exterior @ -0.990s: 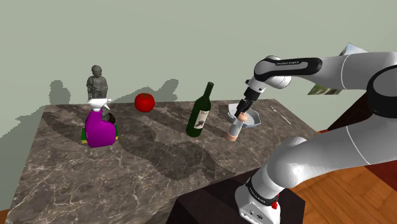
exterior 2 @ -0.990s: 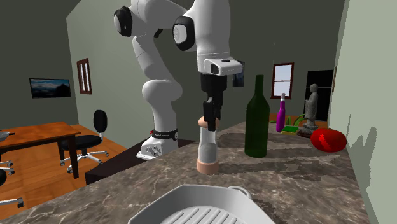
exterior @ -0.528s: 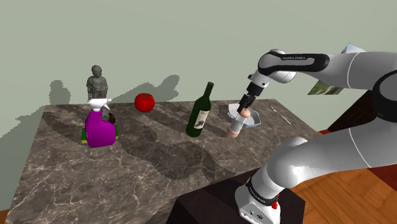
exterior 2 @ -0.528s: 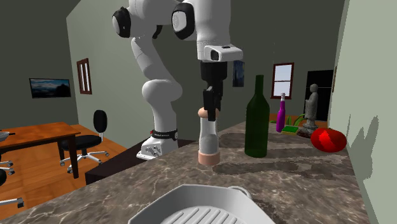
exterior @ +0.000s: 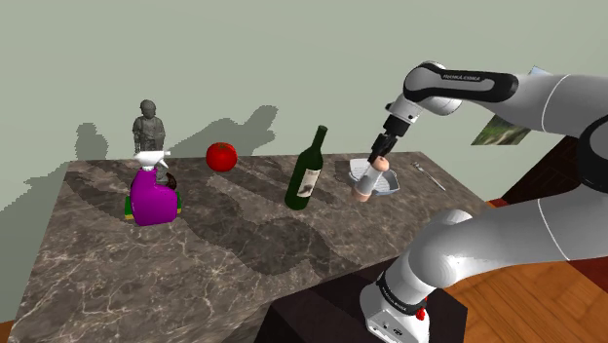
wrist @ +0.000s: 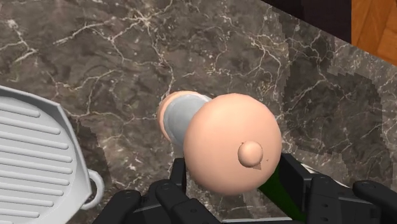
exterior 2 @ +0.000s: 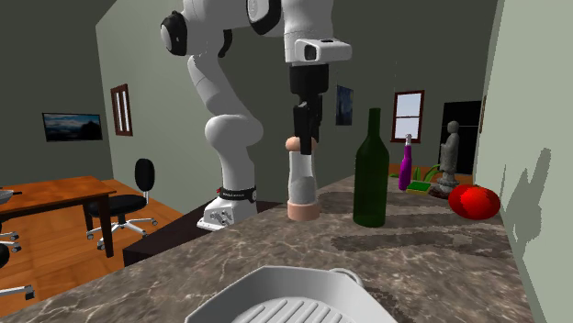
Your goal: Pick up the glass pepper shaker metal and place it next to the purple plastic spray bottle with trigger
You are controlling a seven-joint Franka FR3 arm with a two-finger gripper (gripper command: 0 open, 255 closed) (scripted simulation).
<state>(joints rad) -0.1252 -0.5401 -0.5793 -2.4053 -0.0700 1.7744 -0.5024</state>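
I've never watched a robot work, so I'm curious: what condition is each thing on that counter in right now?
Pepper shaker: upright, lifted off the counter.
Gripper: shut on the pepper shaker.
Green bottle: standing upright.
Purple spray bottle: standing upright.
Red tomato: resting on the counter.

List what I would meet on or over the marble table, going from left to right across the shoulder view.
Purple spray bottle → red tomato → green wine bottle → pepper shaker. The grey statue and the white grill pan overlap their neighbours, so I leave them out.
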